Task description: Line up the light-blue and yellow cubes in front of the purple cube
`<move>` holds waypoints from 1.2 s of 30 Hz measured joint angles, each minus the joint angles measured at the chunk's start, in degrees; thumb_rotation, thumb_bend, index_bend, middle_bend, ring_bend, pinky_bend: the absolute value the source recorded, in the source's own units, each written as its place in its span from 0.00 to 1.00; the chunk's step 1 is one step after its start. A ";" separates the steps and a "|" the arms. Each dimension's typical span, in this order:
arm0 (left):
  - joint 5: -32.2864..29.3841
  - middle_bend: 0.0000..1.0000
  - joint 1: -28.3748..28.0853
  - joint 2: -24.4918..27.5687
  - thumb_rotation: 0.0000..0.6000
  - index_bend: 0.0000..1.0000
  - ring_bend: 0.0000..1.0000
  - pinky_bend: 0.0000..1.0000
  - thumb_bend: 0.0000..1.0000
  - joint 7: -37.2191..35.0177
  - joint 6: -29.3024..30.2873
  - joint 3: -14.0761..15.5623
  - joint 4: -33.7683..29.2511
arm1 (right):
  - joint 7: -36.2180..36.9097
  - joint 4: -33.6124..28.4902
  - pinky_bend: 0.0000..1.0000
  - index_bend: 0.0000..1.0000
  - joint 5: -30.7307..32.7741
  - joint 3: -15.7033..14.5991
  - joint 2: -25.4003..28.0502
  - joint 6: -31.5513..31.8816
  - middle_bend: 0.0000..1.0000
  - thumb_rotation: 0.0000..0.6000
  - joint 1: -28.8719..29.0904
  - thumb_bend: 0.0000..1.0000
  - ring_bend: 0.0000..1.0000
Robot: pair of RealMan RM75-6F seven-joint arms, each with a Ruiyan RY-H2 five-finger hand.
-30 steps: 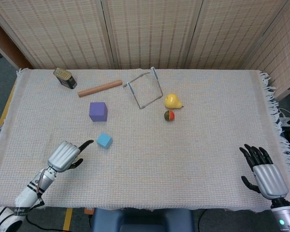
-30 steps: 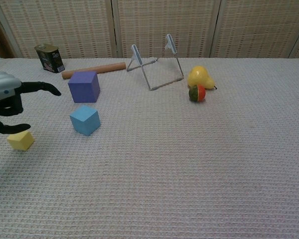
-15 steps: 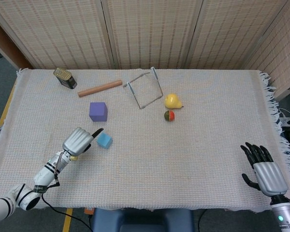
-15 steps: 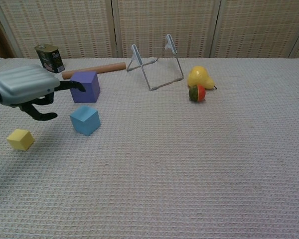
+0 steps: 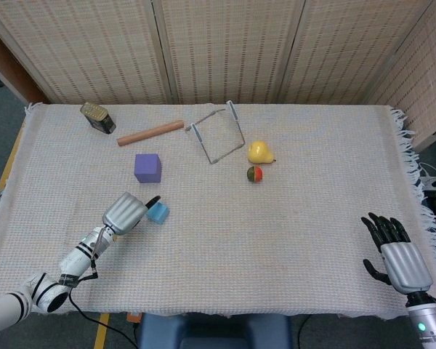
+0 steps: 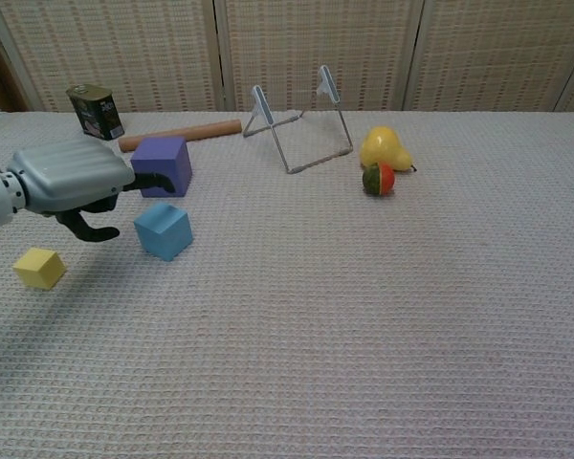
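Our left hand (image 6: 72, 177) sits low over the cloth-covered tabletop (image 5: 291, 240), just left of the light-blue cube (image 6: 164, 230). Its fingers (image 6: 156, 179) are apart and partly curled, one stretched out above the cube and the thumb hooked below. It holds nothing. In the head view that hand (image 5: 125, 211) is right beside the light-blue cube (image 5: 158, 212), and we can't quite tell if a fingertip touches it.

The purple cube (image 6: 161, 165) stands just behind the light-blue one, a small gap between them; in the head view the purple cube (image 5: 147, 167) is further up the cloth. The yellow cube (image 6: 39, 268) lies near the left edge of the chest view, nearer us than the hand and apart from both other cubes. In the head view we see only a sliver of it, the rest hidden under the hand or forearm.

Our right hand (image 5: 396, 254) hovers at the near right corner of the tabletop, back up, fingers (image 5: 381, 227) spread and straight, empty, well apart from everything else.

Further back: a small tin can (image 6: 95, 111) at far left, a wooden rod (image 6: 180, 135) lying beside it, a wire stand (image 6: 299, 129) near the middle. A yellow pear (image 6: 385, 148) sits to its right, with a small red and green ball (image 6: 378, 179) just in front of the pear. Woven screens (image 5: 225, 47) stand behind the tabletop.
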 measured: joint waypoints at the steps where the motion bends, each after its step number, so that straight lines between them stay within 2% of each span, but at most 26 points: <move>1: -0.41 1.00 -0.14 -0.07 1.00 0.15 1.00 1.00 0.37 0.46 -0.25 0.04 -0.15 | 0.00 -0.07 0.00 0.00 0.00 -0.08 0.07 -0.13 0.00 1.00 0.05 0.10 0.00; 14: -3.76 1.00 -2.00 -1.72 1.00 0.19 1.00 1.00 0.37 3.31 -1.86 0.21 -0.80 | -0.28 -0.59 0.00 0.00 -0.07 -0.61 0.39 -0.70 0.00 1.00 0.15 0.10 0.00; 22: -5.05 1.00 -2.12 -2.27 1.00 0.40 1.00 1.00 0.37 2.86 -1.53 0.48 0.11 | -0.25 -0.62 0.00 0.00 -0.31 -0.85 0.49 -0.61 0.00 1.00 0.12 0.10 0.00; 25: -4.85 1.00 -1.97 -2.65 1.00 0.45 1.00 1.00 0.38 1.52 -0.28 0.48 0.61 | -0.38 -0.69 0.00 0.00 -0.27 -0.89 0.48 -0.70 0.00 1.00 0.16 0.10 0.00; 31: -6.76 1.00 -1.61 -2.93 1.00 0.46 1.00 1.00 0.38 -0.65 0.73 -0.43 0.88 | -0.37 -0.71 0.00 0.00 -0.07 -0.86 0.49 -0.83 0.00 1.00 0.23 0.10 0.00; 36: -12.29 1.00 -1.91 -2.07 1.00 0.46 1.00 1.00 0.38 -1.35 -2.05 -2.25 -0.24 | -0.22 -0.75 0.00 0.00 -0.14 -0.90 0.62 -0.79 0.00 1.00 0.23 0.10 0.00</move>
